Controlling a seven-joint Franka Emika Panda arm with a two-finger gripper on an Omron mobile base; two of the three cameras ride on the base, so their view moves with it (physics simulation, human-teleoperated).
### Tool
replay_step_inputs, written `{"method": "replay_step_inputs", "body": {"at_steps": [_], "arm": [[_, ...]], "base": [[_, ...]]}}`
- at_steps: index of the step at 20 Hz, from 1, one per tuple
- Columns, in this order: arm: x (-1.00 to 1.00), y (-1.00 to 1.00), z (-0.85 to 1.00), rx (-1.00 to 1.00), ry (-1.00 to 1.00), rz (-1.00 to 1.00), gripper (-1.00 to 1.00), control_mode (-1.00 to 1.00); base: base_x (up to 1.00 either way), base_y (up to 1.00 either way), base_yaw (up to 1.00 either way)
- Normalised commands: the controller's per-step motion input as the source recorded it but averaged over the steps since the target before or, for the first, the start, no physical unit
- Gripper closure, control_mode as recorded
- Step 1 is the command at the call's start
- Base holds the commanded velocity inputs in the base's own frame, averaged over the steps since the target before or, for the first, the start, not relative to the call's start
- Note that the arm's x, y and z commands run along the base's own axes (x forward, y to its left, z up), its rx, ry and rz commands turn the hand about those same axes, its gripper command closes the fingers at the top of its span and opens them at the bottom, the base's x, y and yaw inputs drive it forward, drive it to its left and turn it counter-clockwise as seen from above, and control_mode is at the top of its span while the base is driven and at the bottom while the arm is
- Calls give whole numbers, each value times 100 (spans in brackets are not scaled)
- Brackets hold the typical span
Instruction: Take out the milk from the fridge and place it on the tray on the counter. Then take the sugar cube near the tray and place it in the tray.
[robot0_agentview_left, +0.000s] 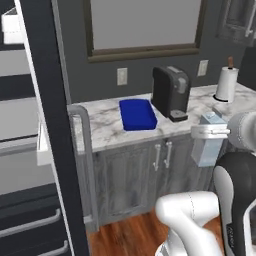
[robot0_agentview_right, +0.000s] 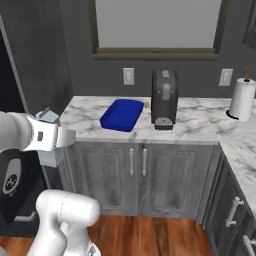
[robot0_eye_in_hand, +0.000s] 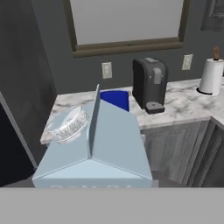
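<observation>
You are carrying the milk carton clamped in the gripper, off the counter's front edge; swinging toward the tray risks clipping the coffee maker.

Matt pale carton, glossy blue tray, veined marble counter, grey wood-grain cabinet fronts.
</observation>
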Motion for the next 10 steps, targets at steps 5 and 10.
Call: {"method": "replay_step_inputs", "body": {"at_steps": [5, 10], "arm": [[0, 0, 0, 0, 0, 0, 100, 100], [0, 0, 0, 0, 0, 0, 100, 100]], "base": [[40, -26, 24], [68, -3, 9]]}}
